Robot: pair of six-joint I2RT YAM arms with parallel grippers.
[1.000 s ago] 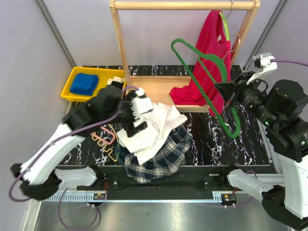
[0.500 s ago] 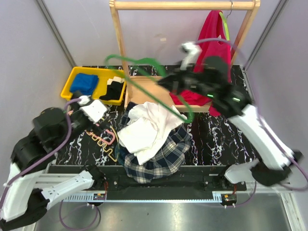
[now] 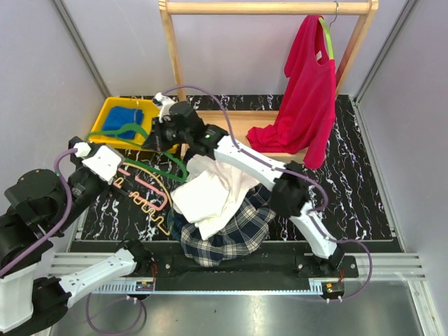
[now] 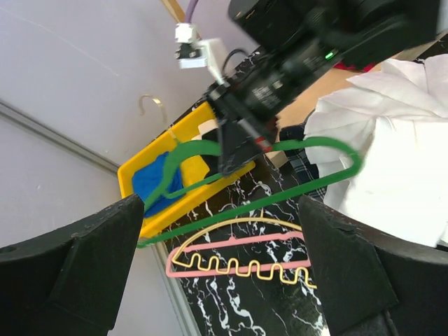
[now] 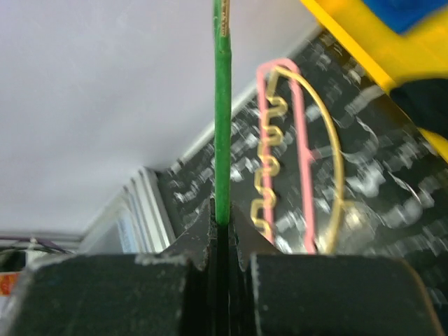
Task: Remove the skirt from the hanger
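The plaid skirt (image 3: 234,234) lies in a heap on the table, free of any hanger, with a white garment (image 3: 213,189) on top of it. My right gripper (image 3: 163,131) reaches far left and is shut on the bare green hanger (image 3: 150,168), held in the air at the front of the yellow bin and partly over it. In the right wrist view the green wire (image 5: 222,126) runs straight out of the closed gripper (image 5: 222,224). My left gripper (image 3: 105,162) is open and empty at the left, above the loose hangers; in its own view (image 4: 224,280) the green hanger (image 4: 280,199) crosses between its fingers' tips and beyond them.
A pink hanger (image 3: 143,190) and a yellow wire hanger (image 3: 157,213) lie on the table at the left. A yellow bin (image 3: 105,136) with blue cloth stands at the back left. A red top (image 3: 304,105) hangs on the wooden rack (image 3: 175,56) at the back.
My right arm has swung the green hanger from the right side across to the far left. My left arm has pulled back off the clothes heap to the left.
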